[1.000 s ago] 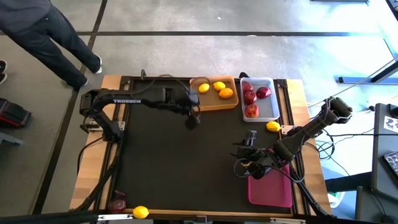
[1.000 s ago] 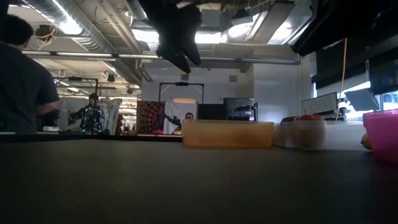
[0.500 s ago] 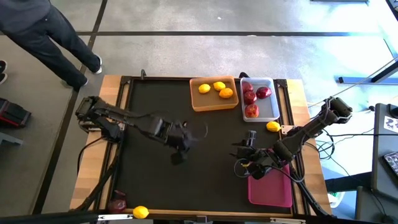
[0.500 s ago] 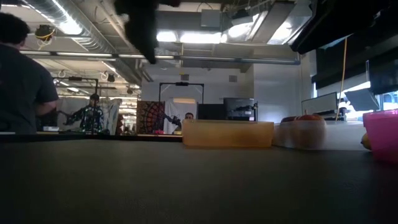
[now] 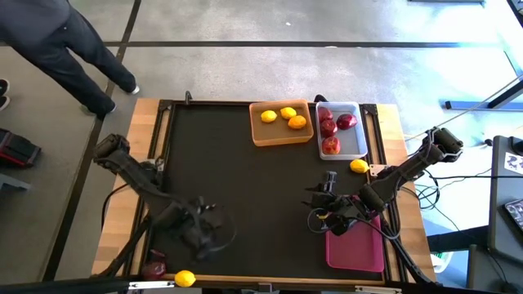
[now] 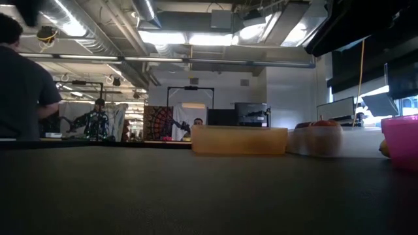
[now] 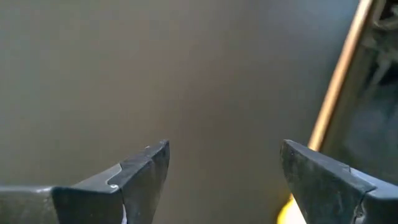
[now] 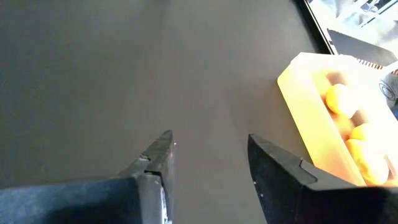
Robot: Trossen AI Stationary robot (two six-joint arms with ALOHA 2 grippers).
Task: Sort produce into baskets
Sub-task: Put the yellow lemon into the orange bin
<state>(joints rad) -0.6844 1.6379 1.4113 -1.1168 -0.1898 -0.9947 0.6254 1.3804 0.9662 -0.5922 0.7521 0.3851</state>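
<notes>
Left gripper [image 7: 224,180]: jaws spread wide, holding nothing, above the dark mat near the table's front left corner.
Right gripper [image 8: 208,165]: jaws partly apart, empty, beside the pink basket [image 5: 355,245].
Lemons: two in the orange basket [image 5: 280,133], beside an orange; one [image 5: 185,278] at the front edge.
Apples: in the white basket [image 5: 356,144].

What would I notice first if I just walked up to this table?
Probably the bright fruit at the far edge: lemons in the orange basket and red apples in the white basket beside it. Next, the left gripper, open, near the front left corner, close to a stray lemon.
</notes>
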